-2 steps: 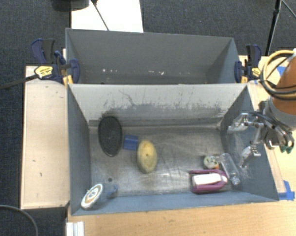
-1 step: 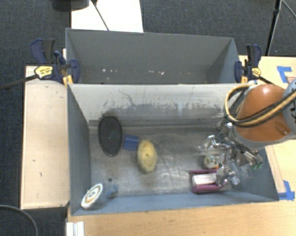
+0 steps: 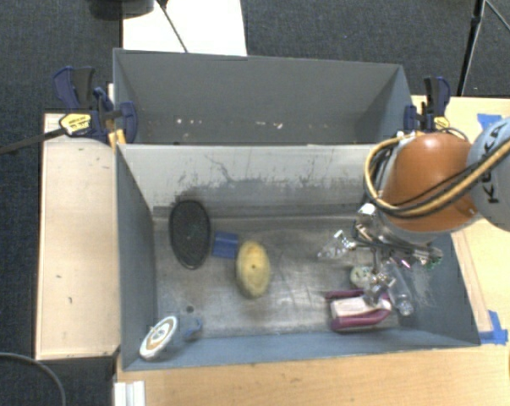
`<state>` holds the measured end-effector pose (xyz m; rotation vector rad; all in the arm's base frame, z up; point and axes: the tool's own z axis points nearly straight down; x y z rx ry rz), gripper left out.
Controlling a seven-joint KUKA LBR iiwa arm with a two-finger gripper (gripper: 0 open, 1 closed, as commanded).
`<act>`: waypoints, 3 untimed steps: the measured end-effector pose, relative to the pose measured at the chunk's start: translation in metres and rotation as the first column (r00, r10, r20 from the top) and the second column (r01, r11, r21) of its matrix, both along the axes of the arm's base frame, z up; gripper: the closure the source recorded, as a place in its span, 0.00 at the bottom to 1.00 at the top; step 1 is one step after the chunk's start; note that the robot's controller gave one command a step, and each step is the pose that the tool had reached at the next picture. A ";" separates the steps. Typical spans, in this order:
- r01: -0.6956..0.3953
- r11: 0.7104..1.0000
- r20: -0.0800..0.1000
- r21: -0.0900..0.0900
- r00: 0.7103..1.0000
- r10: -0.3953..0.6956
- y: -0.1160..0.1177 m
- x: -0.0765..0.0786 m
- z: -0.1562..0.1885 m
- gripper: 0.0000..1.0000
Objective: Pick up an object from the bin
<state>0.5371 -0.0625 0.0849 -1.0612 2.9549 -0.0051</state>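
My gripper (image 3: 390, 300) is low in the bin's front right corner, under the orange dome. Its fingers stand open, with nothing visibly between them. The tips sit at the right end of a flat maroon and white packet (image 3: 354, 312) that lies against the front wall. A small pale yellow-green piece (image 3: 360, 275) lies just left of the gripper. Further left, a silvery crumpled piece (image 3: 336, 246) rests on the floor.
A yellow potato-shaped lump (image 3: 253, 268) lies in the middle of the floor. A black oval brush with a blue handle (image 3: 190, 233) leans at the back left. A round tape measure (image 3: 160, 337) sits in the front left corner.
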 end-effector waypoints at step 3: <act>-0.277 0.961 0.009 -0.001 0.961 0.277 -0.016 0.018 0.003 0.00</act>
